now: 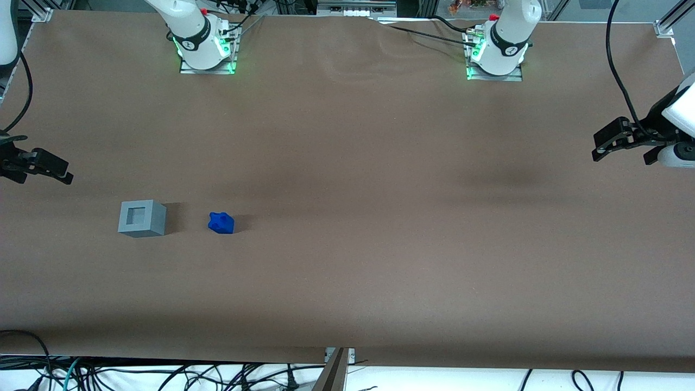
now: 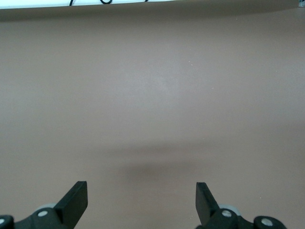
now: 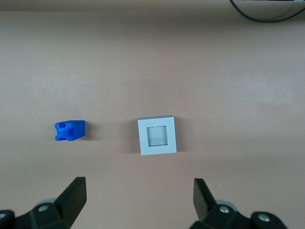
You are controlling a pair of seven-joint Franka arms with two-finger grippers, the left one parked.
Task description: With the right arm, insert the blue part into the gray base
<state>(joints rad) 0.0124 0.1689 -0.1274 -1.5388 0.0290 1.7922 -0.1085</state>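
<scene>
Two task pieces rest on the brown surface (image 1: 347, 163), both toward the working arm's end of it: the blue part (image 1: 221, 222) and the gray base (image 1: 141, 218). They sit just beside each other with a bare gap between them, not touching, at about the same distance from the front camera.

Seen from the front, the end effector (image 1: 51, 165) of the right arm hangs at the working arm's edge of the scene, farther from the front camera than both pieces and apart from them. The gray base is the closer of the two to it; the blue part lies past the base, toward the parked arm's end. In the right wrist view the end effector (image 3: 138, 191) has its two black fingers (image 3: 74, 195) spread wide, with nothing between them. Both pieces lie on the surface ahead of the fingertips in that view: the gray base (image 3: 157, 136) roughly in line with the gap between the fingers, the blue part (image 3: 69, 130) off to one side.

The gray base stands upright, its square recess facing up. That recess holds nothing; its pale floor is plainly visible. The blue part lies outside it, on the surface.
</scene>
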